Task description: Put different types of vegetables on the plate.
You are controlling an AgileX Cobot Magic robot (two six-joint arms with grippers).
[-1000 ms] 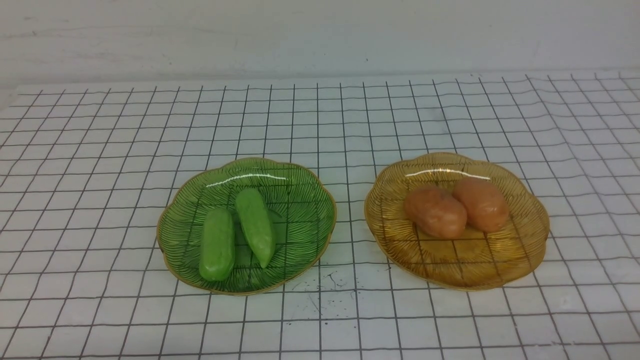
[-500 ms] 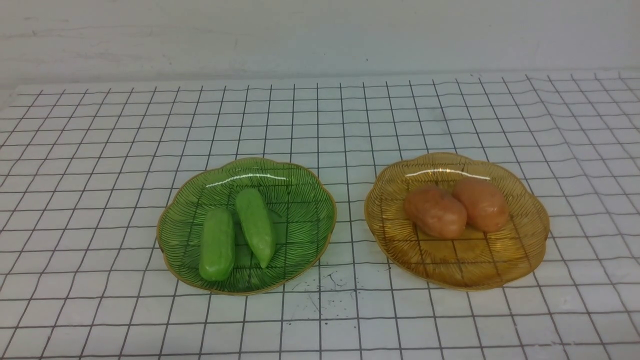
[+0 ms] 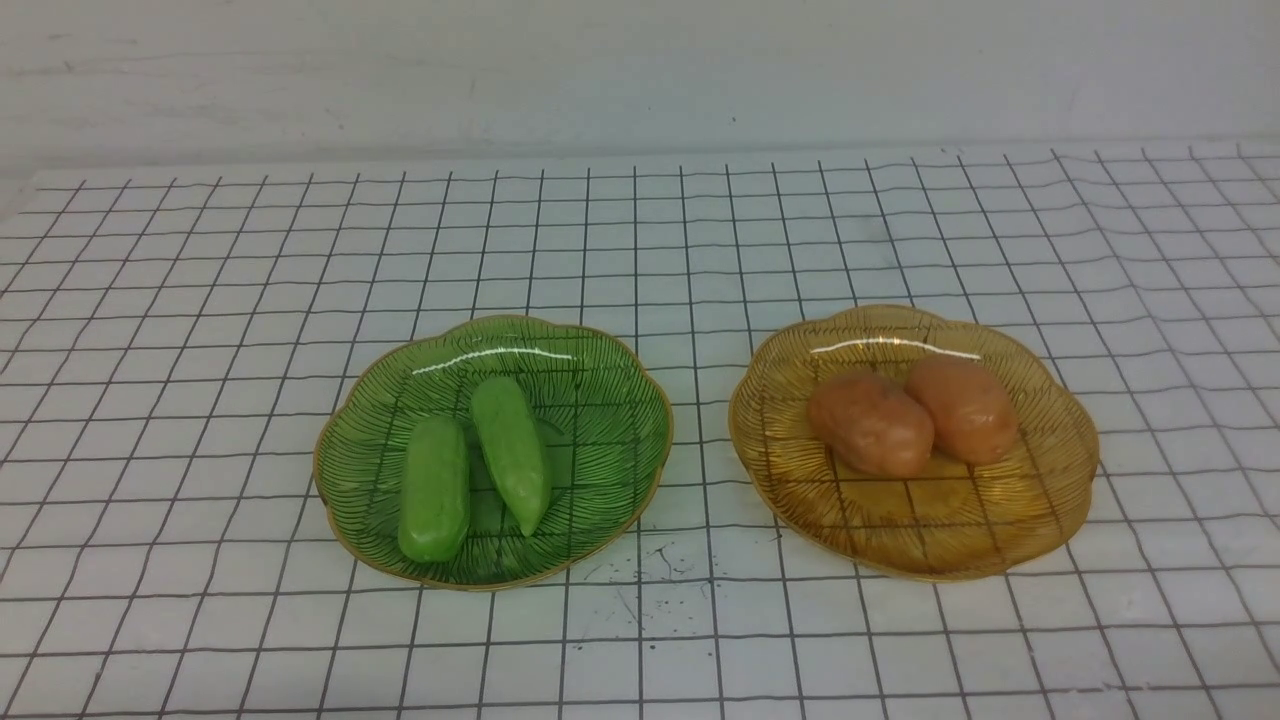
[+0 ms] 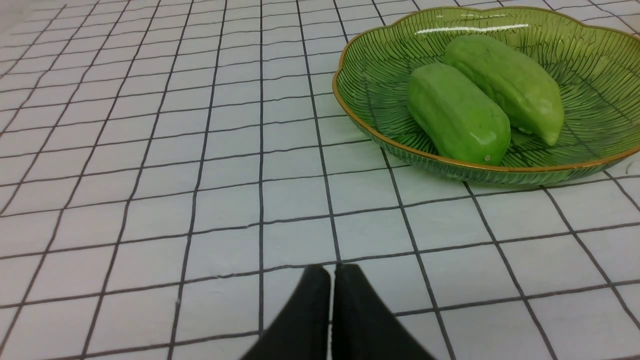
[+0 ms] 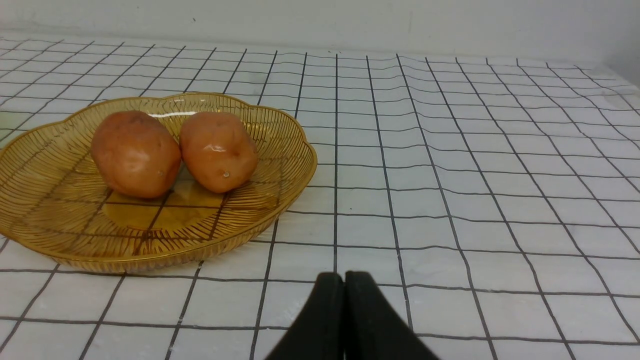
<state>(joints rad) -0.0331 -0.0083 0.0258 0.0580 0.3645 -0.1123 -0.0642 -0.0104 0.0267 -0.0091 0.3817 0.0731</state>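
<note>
Neither gripper shows in the front view, where the vegetables sit already sorted by kind. The green plate (image 3: 355, 470) on the left carries the cucumber (image 3: 434, 489) and, just to its right, the gourd (image 3: 511, 452) with its tip toward the near rim. The amber plate (image 3: 1050, 500) on the right carries two potatoes (image 3: 871, 424), side by side and touching. The plates stand apart on the grid cloth (image 3: 200, 300), a bare strip between them and wide open room on the far side and at both outer edges. Each kind seems grouped on its own plate, which would suggest the sorting is done.

In the left wrist view, the left gripper (image 4: 332, 272) hangs over bare cloth, jaws pressed together and gripping nothing. It sits near the green plate's rim, clear of it.

In the right wrist view, the right gripper (image 5: 344, 280) is likewise closed and empty, low over the cloth beside the amber plate. Open cloth runs to the far wall (image 5: 320, 20), so either arm has free room to draw back.
</note>
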